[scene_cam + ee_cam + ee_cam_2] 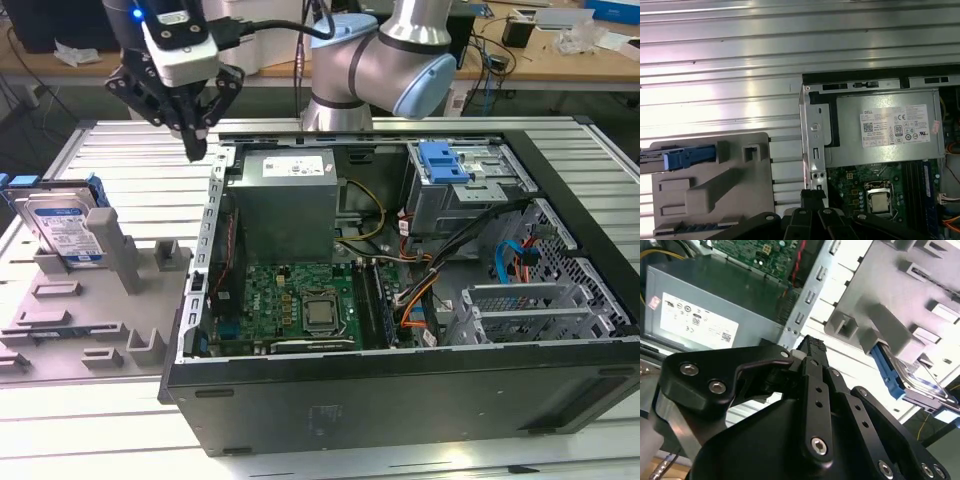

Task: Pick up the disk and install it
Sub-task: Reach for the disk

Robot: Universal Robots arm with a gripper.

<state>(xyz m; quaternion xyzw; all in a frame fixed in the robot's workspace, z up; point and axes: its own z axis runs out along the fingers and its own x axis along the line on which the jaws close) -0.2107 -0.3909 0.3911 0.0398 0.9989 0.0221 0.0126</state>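
The disk (62,226), a silver drive with a white-and-blue label in a blue carrier, stands on edge in a grey fixture (100,315) on the exterior view's left. My gripper (196,148) hangs above the table between the fixture and the open computer case (400,395), near the case's back corner. It is shut with nothing in it, well apart from the disk. The second wrist view has the gripper (809,344) with the disk (920,385) beyond it. The first wrist view puts the gripper (812,194) beside the case wall, and the disk's blue edge (687,157) sits in the fixture (715,190).
The case lies on its side with the power supply (285,200), motherboard (300,300) and cables exposed. A drive cage with a blue bracket (447,165) sits at its far right in the exterior view. The ribbed metal table (120,160) surrounds it. The arm's body (400,60) rises behind the case.
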